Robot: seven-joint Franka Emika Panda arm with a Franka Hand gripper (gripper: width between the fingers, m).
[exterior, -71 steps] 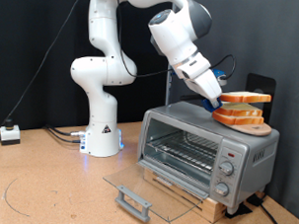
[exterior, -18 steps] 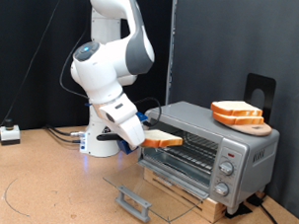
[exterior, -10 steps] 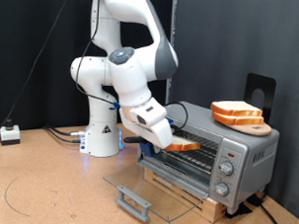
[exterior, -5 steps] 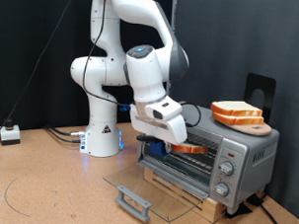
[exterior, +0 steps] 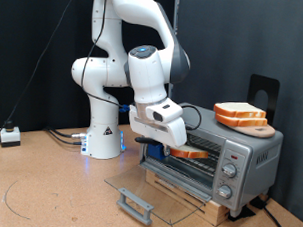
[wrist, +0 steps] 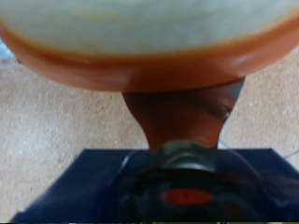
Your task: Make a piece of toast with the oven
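Toast [exterior: 191, 152] sits on a spatula gripped between the fingers [exterior: 176, 148] of the gripper [exterior: 173, 146], held flat at the open front of the oven [exterior: 212, 152], with its far edge reaching in just above the wire rack [exterior: 195, 161]. The top of the wrist view is filled by the slice [wrist: 149, 42], its pale face and orange-brown crust pressed close to the camera. The oven's glass door [exterior: 149, 189] lies folded down flat, its light grey handle [exterior: 135, 204] nearest the exterior view's bottom. On the oven's roof, toward the exterior view's right, a stack of slices [exterior: 241, 115] rests on a wooden board [exterior: 263, 130]. The oven stands on the table [exterior: 49, 190], near the arm's base [exterior: 102, 142].
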